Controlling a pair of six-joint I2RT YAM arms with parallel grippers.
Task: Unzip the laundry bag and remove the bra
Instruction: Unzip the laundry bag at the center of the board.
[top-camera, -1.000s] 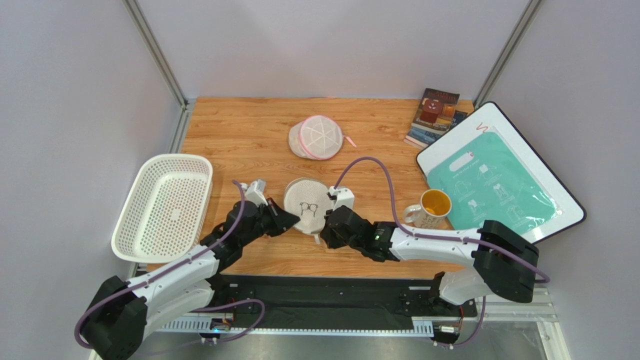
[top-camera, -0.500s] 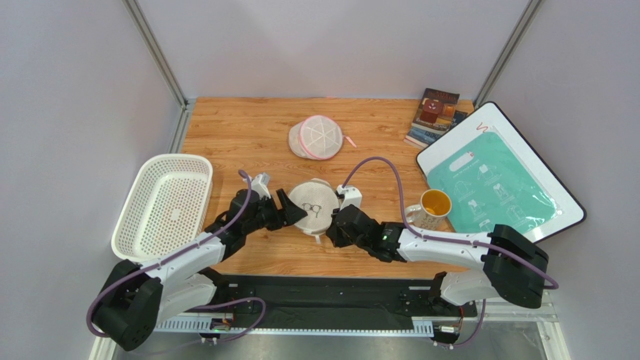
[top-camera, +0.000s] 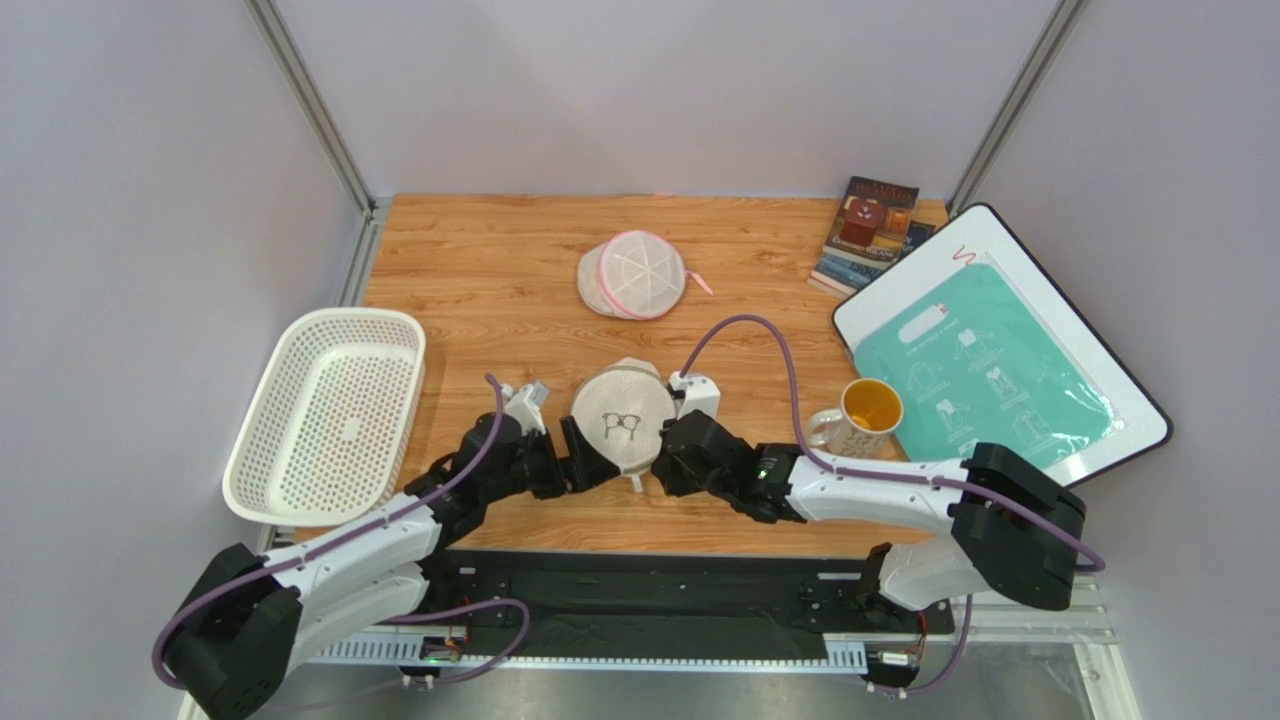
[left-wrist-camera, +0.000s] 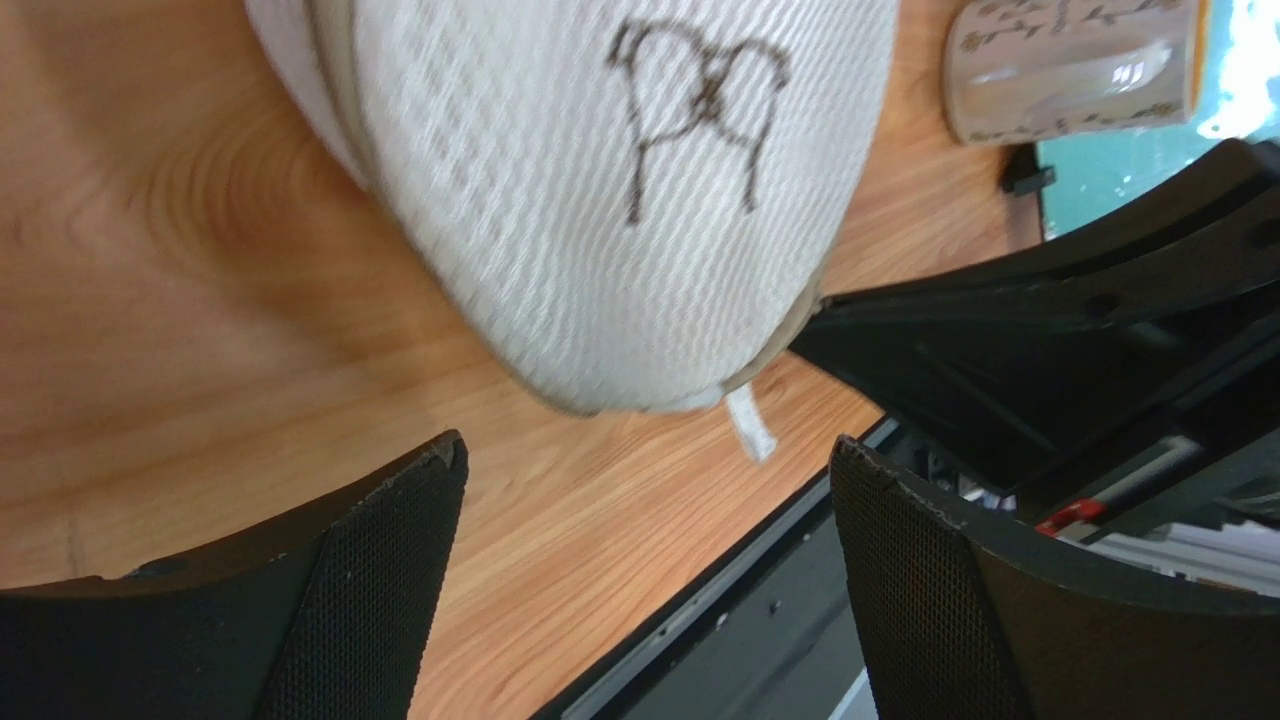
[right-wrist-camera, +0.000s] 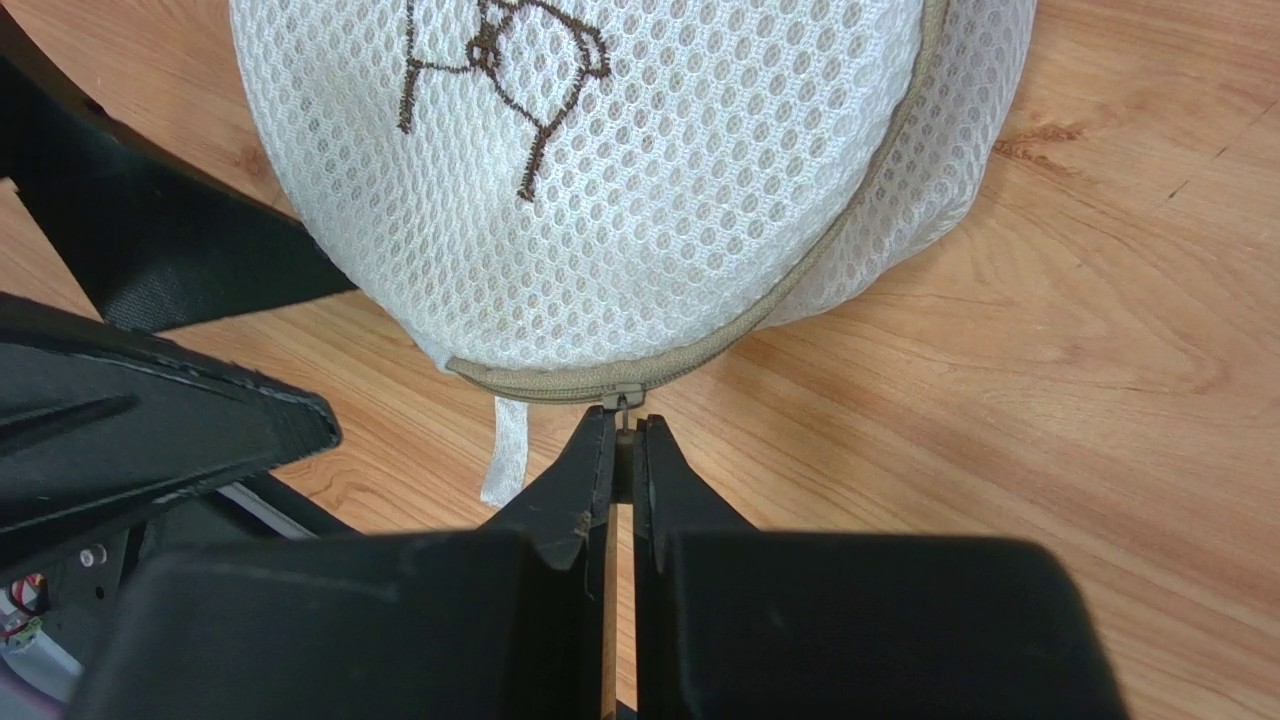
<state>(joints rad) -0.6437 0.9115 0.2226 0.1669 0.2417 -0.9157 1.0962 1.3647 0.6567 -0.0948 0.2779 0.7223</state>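
Laundry bag (top-camera: 619, 423) domed and zipped shut by the middle of the tabletop (top-camera: 496, 270) near edge; bra not visible. Unzipping barely begun: right fingers (right-wrist-camera: 579, 480) clenched on zip pull (right-wrist-camera: 621, 399) at the bag's near rim, left fingers (left-wrist-camera: 376, 525) spread wide just beside its left side, not touching. Next, probably: steady the bag, drag the pull round the rim.

- Robot lab test cell, not a home.
- Plain grey walls (top-camera: 150, 225) w/ alu posts (top-camera: 308, 105) box in one wood table (top-camera: 496, 270).
- L arm (top-camera: 361, 540) + R arm (top-camera: 887, 488) bolted to black rail (top-camera: 661, 600) at the table's near edge; purple cables (top-camera: 751, 333) run loose.
- Mixed props: basket (top-camera: 361, 315) left of left jaws, mug (top-camera: 860, 416) right of right jaws, books (top-camera: 872, 225) + board (top-camera: 999, 345) well beyond right jaws.
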